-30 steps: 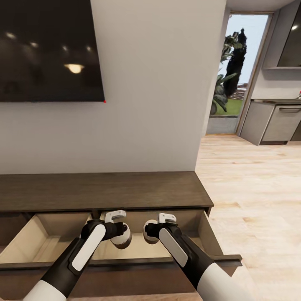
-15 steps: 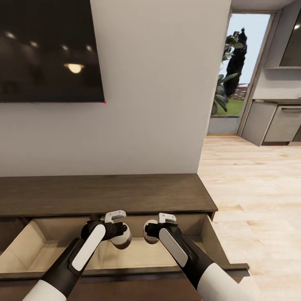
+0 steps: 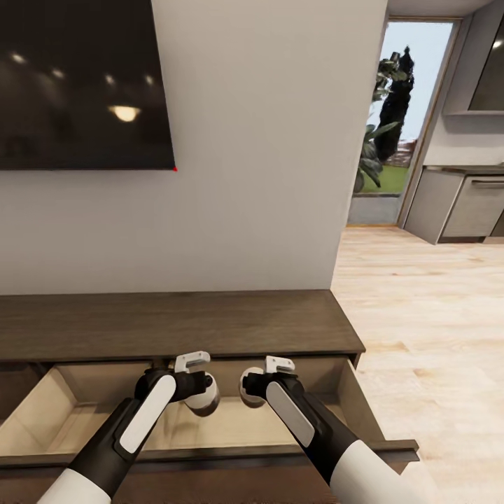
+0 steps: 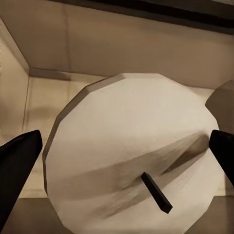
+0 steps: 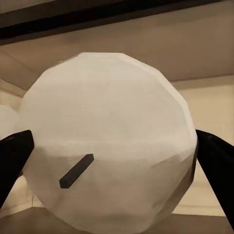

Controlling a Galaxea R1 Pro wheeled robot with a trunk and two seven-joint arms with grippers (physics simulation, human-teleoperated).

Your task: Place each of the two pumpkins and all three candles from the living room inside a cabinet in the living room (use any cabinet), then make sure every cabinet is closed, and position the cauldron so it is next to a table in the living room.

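Clearly the cabinet (image 3: 175,323) dominates the near scene, its right-hand drawer (image 3: 364,409) pulled out to show a pale wooden interior. Above that drawer the left gripper (image 3: 199,399) is clamped on a cream candle (image 4: 129,156), and the right gripper (image 3: 250,392) pinches a second candle (image 5: 109,156), the two just beside each other. Each dark wick (image 4: 156,192) faces its wrist camera, so the fingers bear on the round sides. These stubby cylinders look light and rigid, probably smooth enough to roll, so setting them down upright seems wise.
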